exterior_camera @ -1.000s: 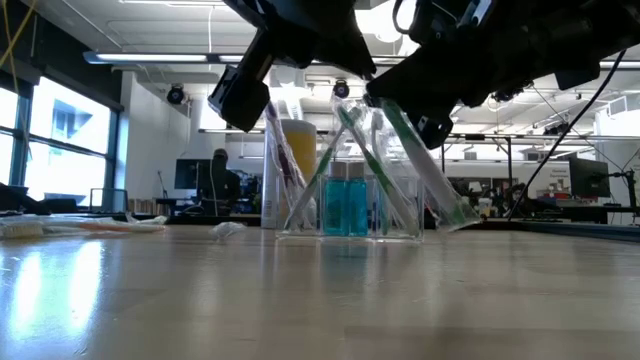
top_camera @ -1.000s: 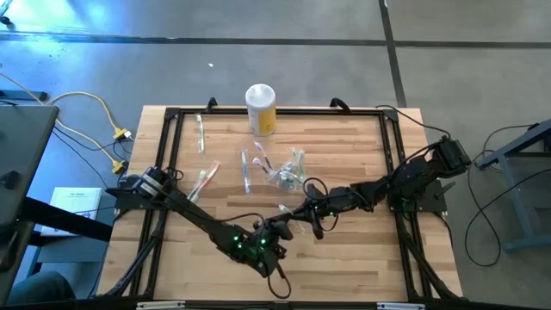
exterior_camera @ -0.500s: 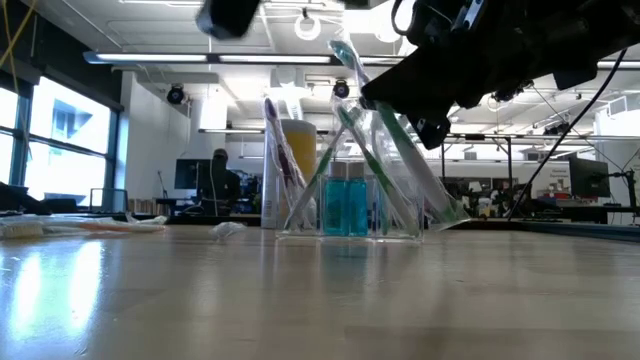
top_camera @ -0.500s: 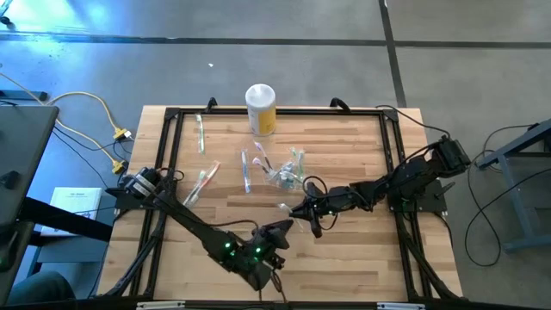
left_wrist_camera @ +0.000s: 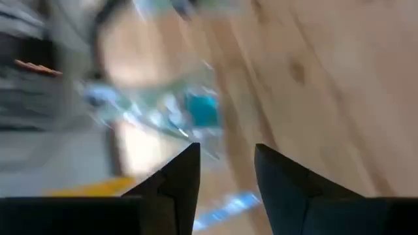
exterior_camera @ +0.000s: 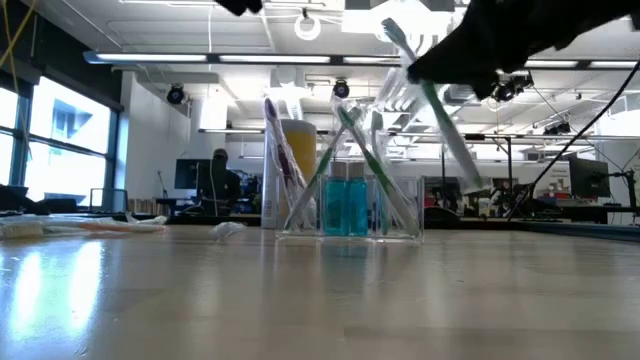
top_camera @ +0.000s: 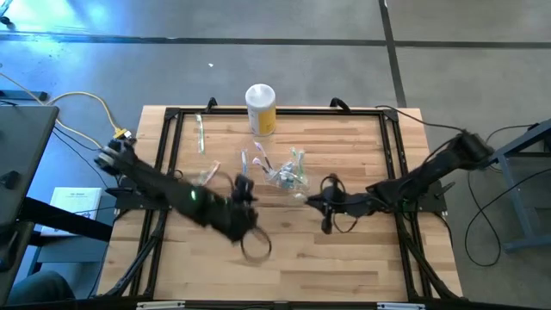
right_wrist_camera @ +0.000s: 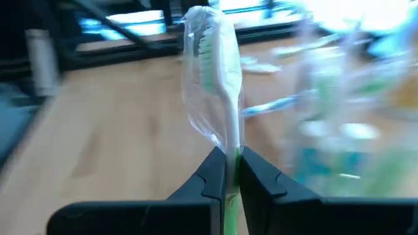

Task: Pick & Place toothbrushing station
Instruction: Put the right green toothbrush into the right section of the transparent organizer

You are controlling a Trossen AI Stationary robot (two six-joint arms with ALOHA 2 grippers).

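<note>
The right pincer is clamping a green toothbrush in its clear wrapper, both fingers pressed tight against the handle with the bristle head standing clear beyond the tips. In the high view this right pincer is sitting just beside the clear holder, on its right. In the low view the green toothbrush is hanging tilted in the air, above and to the right of the clear holder, apart from it.

The clear holder is resting upright on the wooden surface near its middle, carrying several wrapped brushes leaning at angles and two teal items standing inside. The yellow canister is standing behind it at the far edge.

The left pincer is holding nothing, its two fingers standing parted with a plain gap between them. In the high view the left pincer is sitting left of the holder, over the surface.

Loose wrapped brushes are lying on the left part of the surface, well apart from the holder.
</note>
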